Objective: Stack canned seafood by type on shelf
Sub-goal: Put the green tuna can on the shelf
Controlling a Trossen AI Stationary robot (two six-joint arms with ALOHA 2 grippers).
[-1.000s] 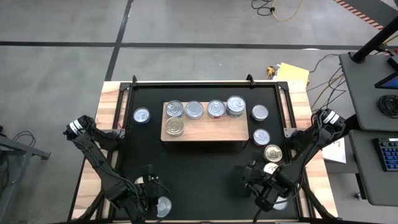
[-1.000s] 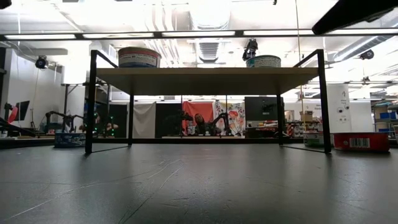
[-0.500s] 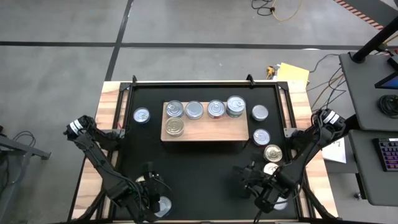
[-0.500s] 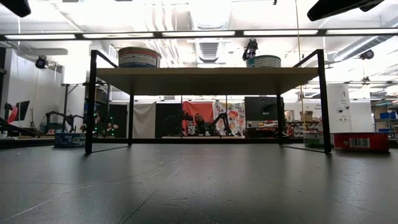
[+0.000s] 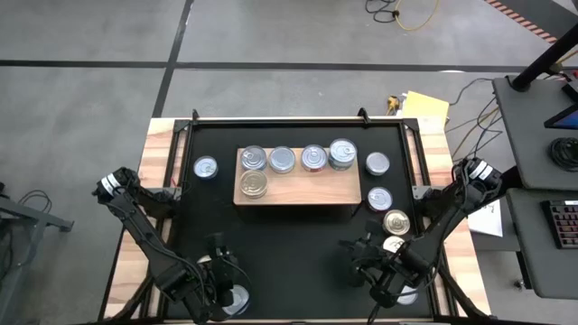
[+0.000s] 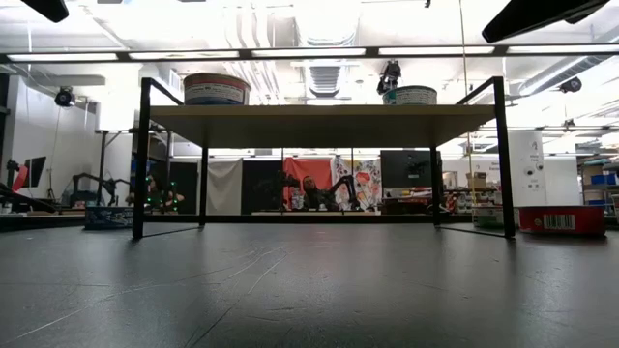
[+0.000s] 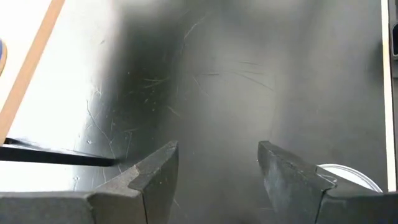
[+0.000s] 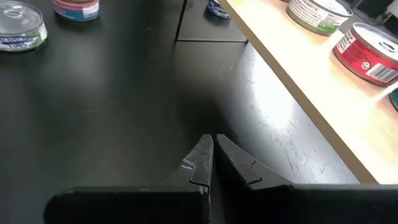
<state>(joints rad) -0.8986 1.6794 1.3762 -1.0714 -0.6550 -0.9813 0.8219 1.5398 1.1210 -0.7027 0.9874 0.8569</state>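
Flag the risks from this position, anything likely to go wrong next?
1. The left gripper, jaws open and empty, hovers beside a tin at the mat's near edge; an off-centre close could nudge it away.
2. On the shelf, the double-stacked tin stands beside the single tins; a careless placement might topple it.

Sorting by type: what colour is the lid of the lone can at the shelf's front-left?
Gold; the can shows best in the high view.
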